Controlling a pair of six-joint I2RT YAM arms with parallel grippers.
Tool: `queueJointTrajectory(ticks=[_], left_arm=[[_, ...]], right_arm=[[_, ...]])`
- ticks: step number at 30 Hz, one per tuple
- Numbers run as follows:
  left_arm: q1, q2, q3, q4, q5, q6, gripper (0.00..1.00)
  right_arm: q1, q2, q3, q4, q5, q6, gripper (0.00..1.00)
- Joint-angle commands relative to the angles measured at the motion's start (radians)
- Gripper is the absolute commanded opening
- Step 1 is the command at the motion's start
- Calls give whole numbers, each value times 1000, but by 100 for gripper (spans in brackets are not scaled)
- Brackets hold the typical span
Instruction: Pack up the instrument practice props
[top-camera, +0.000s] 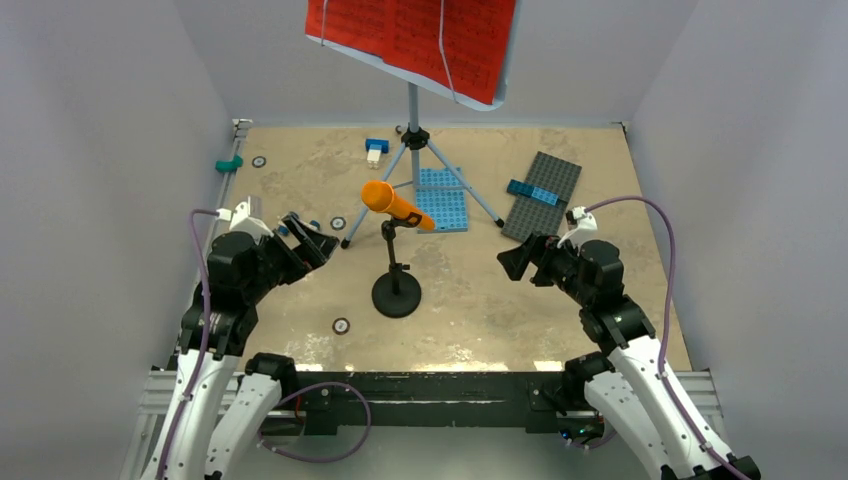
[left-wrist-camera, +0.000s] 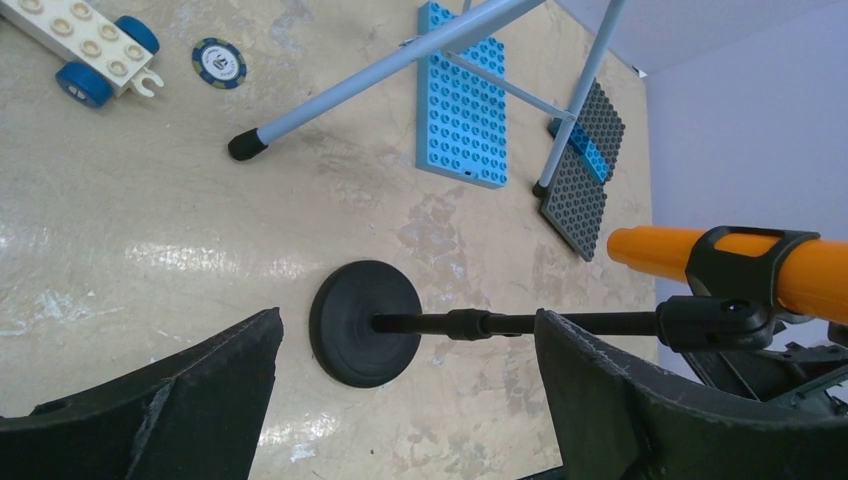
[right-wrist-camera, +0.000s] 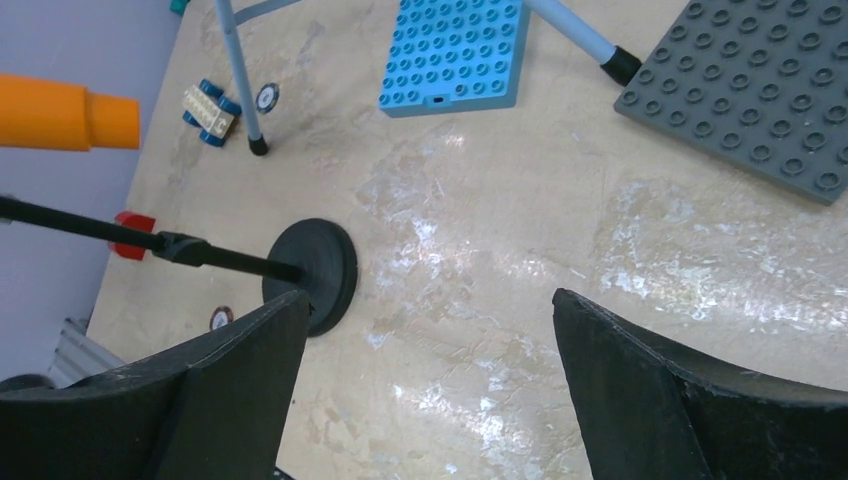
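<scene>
Both arms are empty with jaws spread wide: left gripper (top-camera: 312, 240) at 9 o'clock and right gripper (top-camera: 515, 262) at 3 o'clock of the orange toy microphone (top-camera: 397, 205), which is clipped at a slant mid-table on its short black round-based stand (top-camera: 396, 295). The flanking pose probably readies a grasp from either side. At 12 o'clock the pale-blue music stand with tripod legs (top-camera: 413, 110) props the red sheet-music pages (top-camera: 410, 35); nothing is packed yet.
</scene>
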Motion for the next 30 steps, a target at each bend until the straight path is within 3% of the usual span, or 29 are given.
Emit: queueJointTrajectory(ticks=[1, 5, 9, 13, 18, 21, 25, 30], left_arm=[[-5, -88, -62, 98, 97, 81, 100], [-5, -126, -73, 93, 118, 147, 100], [-5, -131, -63, 67, 114, 207, 100], [-5, -145, -70, 54, 128, 281, 99], [-17, -179, -75, 95, 211, 348, 97], [-18, -202, -128, 206, 389, 342, 92], [-29, -234, -210, 370, 590, 347, 78], [-41, -335, -282, 495, 536, 367, 78]], right_arm=[[1, -20, 33, 20, -82, -13, 97], [1, -25, 45, 2, -50, 48, 99], [1, -7, 41, -9, 80, 136, 99], [1, -11, -24, 82, 155, 143, 92], [1, -51, -46, 143, 57, 39, 95], [1, -70, -64, 164, 10, 15, 94], [1, -73, -65, 154, -29, -19, 93], [1, -89, -58, 146, -73, -34, 93]])
